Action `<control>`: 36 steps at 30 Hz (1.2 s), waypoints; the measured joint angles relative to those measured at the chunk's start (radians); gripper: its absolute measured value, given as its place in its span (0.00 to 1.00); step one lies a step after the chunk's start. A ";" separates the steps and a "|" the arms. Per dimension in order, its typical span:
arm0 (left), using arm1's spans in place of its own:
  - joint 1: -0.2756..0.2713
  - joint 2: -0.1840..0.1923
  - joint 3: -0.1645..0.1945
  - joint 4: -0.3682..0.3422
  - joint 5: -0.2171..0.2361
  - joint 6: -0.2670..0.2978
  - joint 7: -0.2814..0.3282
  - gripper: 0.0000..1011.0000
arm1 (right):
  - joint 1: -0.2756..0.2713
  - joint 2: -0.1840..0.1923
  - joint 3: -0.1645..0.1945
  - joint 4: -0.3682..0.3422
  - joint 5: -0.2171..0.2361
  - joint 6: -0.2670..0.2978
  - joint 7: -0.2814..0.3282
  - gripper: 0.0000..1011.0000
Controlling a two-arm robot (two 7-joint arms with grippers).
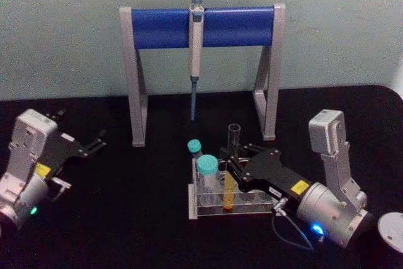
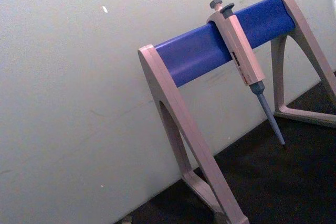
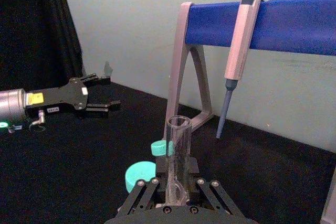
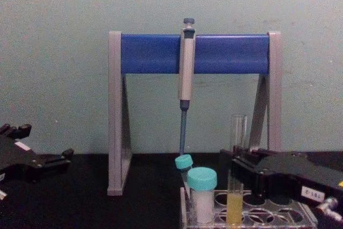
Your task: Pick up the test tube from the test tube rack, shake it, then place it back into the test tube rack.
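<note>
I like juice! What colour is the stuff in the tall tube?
It's yellow-orange. The chest view shows the tube best.

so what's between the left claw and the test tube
Head view: two teal-capped vials in the test tube rack, then bare black table out to the left claw.

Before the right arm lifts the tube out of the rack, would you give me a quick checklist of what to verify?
1. Right gripper shut on the test tube: ok, fingers press both sides.
2. Tube upright in the rack: ok.
3. Yellow liquid well below the open rim: ok.
4. Room beside the capped vial: cannot tell, it stands close.
5. Pipette clear of the way up: ok, it hangs off to one side.
6. Left gripper parked apart, open: ok.
</note>
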 joint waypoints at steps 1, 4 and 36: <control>0.000 0.000 0.000 0.000 0.000 0.000 0.000 0.99 | -0.003 0.001 0.003 -0.004 0.001 -0.003 0.000 0.23; 0.000 0.000 0.000 0.000 0.000 0.000 0.000 0.99 | -0.009 0.003 0.008 -0.015 0.004 -0.007 0.001 0.23; 0.000 0.000 0.000 0.000 0.000 0.000 0.000 0.99 | 0.034 0.044 0.051 -0.137 -0.014 0.025 -0.021 0.23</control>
